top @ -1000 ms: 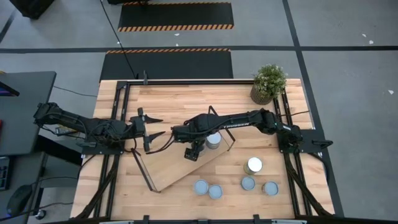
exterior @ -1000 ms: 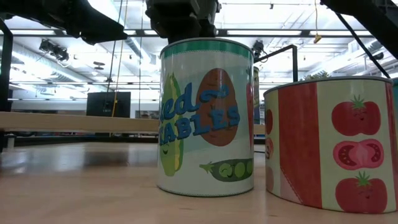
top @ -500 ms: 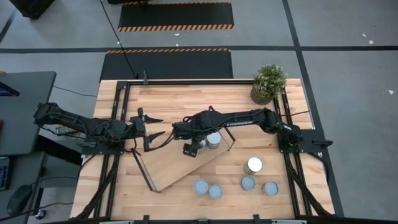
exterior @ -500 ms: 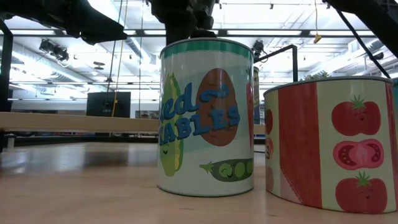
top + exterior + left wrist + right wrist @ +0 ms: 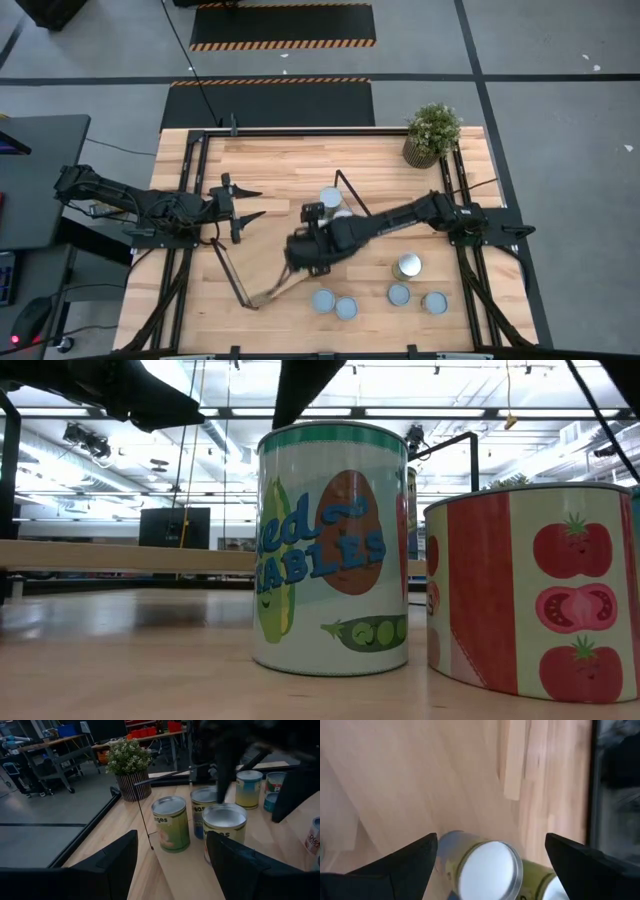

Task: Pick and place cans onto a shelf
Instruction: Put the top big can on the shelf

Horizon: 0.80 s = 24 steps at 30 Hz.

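Right gripper (image 5: 297,262) swung forward, raised over shelf (image 5: 262,293).

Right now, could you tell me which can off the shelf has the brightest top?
The lone can behind the front row: its top shines white, while the four in front look duller.

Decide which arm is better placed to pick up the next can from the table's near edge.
Right. The right gripper hangs open over the shelf, close to the loose cans; the left gripper waits farther off at the table's left side.
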Motion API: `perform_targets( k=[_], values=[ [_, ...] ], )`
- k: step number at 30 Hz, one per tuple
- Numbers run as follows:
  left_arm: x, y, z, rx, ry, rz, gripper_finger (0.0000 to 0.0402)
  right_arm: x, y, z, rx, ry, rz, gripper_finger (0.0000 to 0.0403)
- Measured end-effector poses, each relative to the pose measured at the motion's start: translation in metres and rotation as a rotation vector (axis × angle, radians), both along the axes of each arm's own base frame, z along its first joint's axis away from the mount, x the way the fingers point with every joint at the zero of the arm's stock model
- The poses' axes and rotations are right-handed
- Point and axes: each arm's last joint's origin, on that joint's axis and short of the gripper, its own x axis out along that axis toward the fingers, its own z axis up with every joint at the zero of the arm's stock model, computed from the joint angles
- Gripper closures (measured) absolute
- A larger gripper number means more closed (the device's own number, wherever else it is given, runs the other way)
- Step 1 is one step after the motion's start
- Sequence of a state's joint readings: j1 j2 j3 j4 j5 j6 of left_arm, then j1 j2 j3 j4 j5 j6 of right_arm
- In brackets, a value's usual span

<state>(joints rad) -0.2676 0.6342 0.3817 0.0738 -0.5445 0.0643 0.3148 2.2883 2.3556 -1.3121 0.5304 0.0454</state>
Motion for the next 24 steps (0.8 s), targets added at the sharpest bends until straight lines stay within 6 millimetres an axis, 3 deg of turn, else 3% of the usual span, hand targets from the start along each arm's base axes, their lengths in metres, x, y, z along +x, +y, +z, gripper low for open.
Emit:
perform_targets(
  k=[5,9,17,24],
  values=[
    [0.000,0.000,0.000,0.000,0.001,0.000,0.0159,-0.009,0.023,-0.007,-0.102,-0.001,0.030,0.0025],
    [0.000,0.000,0.000,0.000,0.000,0.000,0.0159,-0.012,0.029,-0.025,-0.170,0.030,0.019,0.0025],
    [0.000,0.000,0.000,-0.001,-0.001,0.000,0.0159,-0.016,0.022,-0.054,-0.308,0.078,-0.033,0.0025],
    [0.000,0.000,0.000,-0.001,-0.001,0.000,0.0159,-0.010,0.002,-0.059,-0.313,0.092,-0.084,0.0025]
  ],
)
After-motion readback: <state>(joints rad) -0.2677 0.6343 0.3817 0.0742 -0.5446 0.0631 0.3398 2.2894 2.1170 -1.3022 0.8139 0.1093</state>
